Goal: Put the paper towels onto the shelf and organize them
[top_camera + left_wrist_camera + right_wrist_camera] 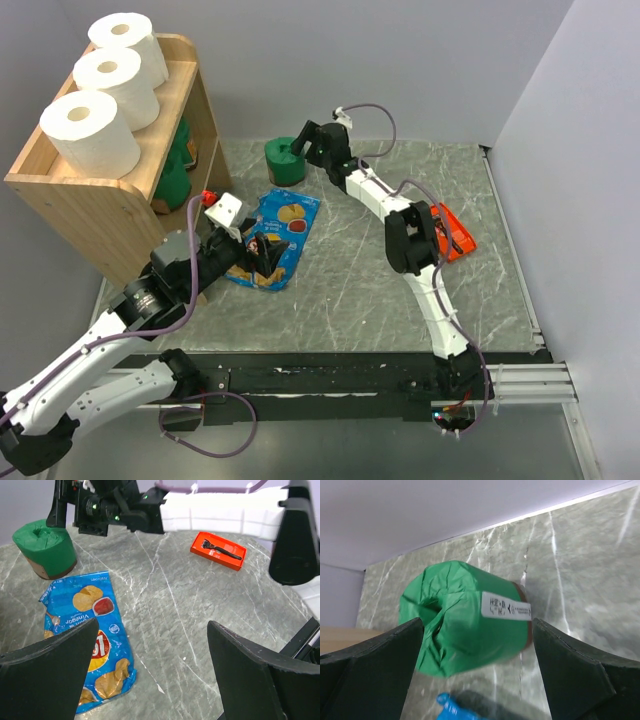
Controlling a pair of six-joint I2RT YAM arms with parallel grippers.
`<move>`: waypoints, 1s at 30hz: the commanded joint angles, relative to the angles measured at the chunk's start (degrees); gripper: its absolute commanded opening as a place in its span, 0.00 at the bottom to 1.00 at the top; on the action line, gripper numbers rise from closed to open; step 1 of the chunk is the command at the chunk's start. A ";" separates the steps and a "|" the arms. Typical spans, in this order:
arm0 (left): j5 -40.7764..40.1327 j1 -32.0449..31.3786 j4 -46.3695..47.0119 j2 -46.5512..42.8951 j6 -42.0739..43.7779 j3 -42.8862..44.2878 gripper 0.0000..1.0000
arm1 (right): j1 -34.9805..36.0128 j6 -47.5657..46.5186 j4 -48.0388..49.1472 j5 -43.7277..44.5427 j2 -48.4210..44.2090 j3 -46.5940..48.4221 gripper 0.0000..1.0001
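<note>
Now the right claw lines up on the one green roll on the bench.
From above, three white rolls top the shelf, with green ones stowed beneath. The left wrist view shows the left claw spread and idle over the chip bag. The right wrist view shows spread jaws flanking the roll, ready to grasp.

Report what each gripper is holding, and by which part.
Nothing is held. The right gripper stands open astride the green roll; the left gripper hangs open and empty above the chip bag.
</note>
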 commanded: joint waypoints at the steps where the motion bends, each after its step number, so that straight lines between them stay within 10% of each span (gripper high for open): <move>1: 0.20 0.12 2.71 -0.66 0.55 -0.33 0.96 | 0.44 3.27 6.83 -0.06 3.52 4.95 0.96; 9: -1.02 -0.05 2.61 -0.57 0.64 -0.59 0.96 | 2.28 17.75 0.76 5.31 4.58 1.30 0.91; 30: -3.31 -0.05 2.70 -1.01 1.08 -0.94 0.96 | 4.40 19.44 -1.95 12.07 9.33 8.83 0.84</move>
